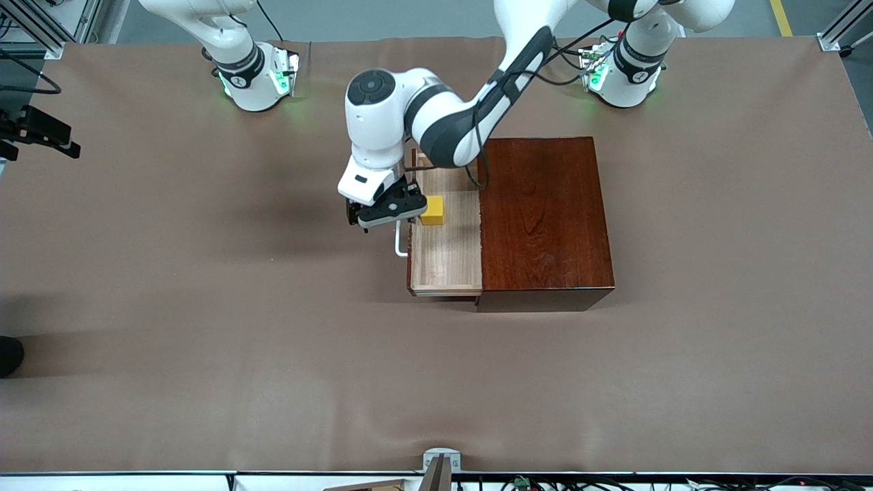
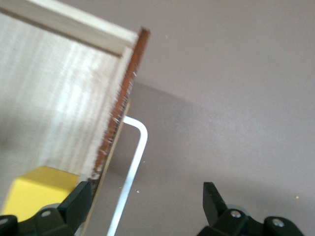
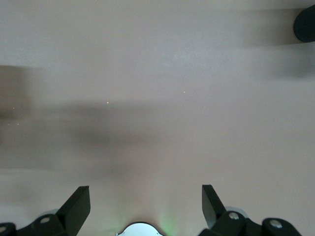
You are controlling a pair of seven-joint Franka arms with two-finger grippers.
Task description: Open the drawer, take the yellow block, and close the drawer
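Drawer (image 1: 447, 259) out, yellow block (image 1: 432, 210) exposed
We see left gripper (image 1: 383, 213) spread wide over handle (image 1: 400, 244); right gripper (image 3: 145, 206) waits wide

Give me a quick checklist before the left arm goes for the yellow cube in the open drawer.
1. Pale wood drawer pulled out: ok.
2. Small bright-yellow cube lying in the drawer, unobstructed: ok.
3. Left end effector open, empty: ok.
4. Left end effector over the cube: not ok, it straddles the white bar handle.
5. Right end effector open, waiting over bare table: ok.
6. Cube free of the drawer wall: cannot tell.
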